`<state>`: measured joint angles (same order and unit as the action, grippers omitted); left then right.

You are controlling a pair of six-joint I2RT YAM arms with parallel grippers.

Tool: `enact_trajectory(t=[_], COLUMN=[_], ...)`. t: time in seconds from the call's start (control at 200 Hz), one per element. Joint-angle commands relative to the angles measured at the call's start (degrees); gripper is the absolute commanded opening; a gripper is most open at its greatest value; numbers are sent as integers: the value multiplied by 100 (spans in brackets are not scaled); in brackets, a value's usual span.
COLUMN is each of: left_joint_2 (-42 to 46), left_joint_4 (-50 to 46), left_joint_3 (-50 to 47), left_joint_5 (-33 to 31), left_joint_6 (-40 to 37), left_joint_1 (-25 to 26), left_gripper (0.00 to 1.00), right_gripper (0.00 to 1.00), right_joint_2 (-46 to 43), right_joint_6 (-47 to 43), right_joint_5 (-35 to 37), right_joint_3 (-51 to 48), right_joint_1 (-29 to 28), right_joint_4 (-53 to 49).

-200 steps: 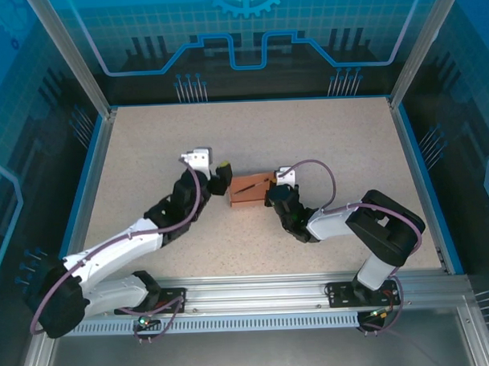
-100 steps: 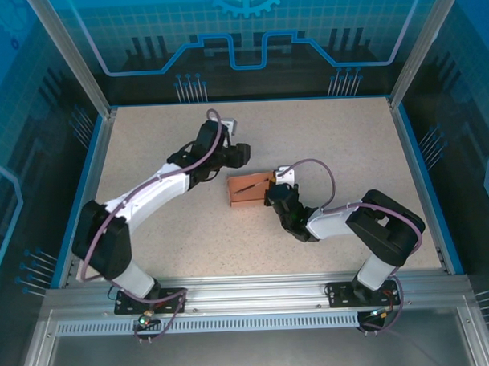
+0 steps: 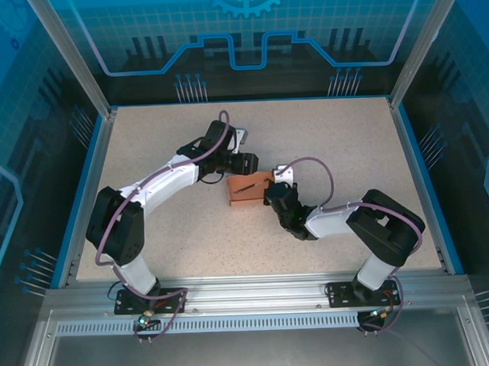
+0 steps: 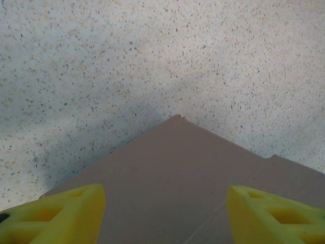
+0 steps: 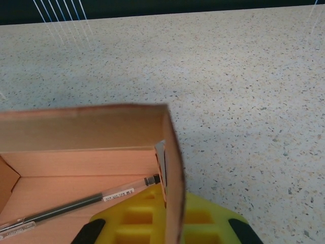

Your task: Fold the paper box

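Top external view: the box point(image 3: 246, 195) sits open at mid-tabletop point(image 3: 331, 140), a pen point(image 3: 246, 185) lying inside. At its right wall the right claw point(image 3: 271, 195) is clamped on the cardboard, while the left claw point(image 3: 248, 163) hangs wide over the far edge, yellow fingers point(image 4: 56, 213) straddling pink card.

**Box, pen and fingers cut off or covered**

In the right wrist view the paper box point(image 5: 86, 132) is cropped at the left and bottom edges. The pen point(image 5: 76, 207) inside it is cut off at the left, and its label print cannot be read. From above, the box's right end is covered by the right gripper point(image 3: 271, 196). In the left wrist view the left gripper point(image 4: 165, 203) is cropped by the bottom edge.
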<state>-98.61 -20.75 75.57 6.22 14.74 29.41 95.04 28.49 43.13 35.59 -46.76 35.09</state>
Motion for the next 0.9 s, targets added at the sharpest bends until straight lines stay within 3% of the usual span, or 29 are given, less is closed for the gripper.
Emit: enact_trajectory(t=[0.0,0.485,0.896], left_joint_2=[25,-5,-18], left_joint_4=[-145,108,227], left_joint_3=[-194,-653,-755], left_joint_5=[180,-285,-406], left_joint_6=[-112,-134,-129], left_joint_1=[13,306,304], left_gripper=[65,65,65], right_gripper=[1,11,25], right_joint_2=[119,4,-908], right_joint_6=[38,120,117], right_joint_5=[139,328,435], right_joint_3=[35,-15,-583], right_joint_1=[-118,-235,-401], right_joint_4=[-511,-700,-1359])
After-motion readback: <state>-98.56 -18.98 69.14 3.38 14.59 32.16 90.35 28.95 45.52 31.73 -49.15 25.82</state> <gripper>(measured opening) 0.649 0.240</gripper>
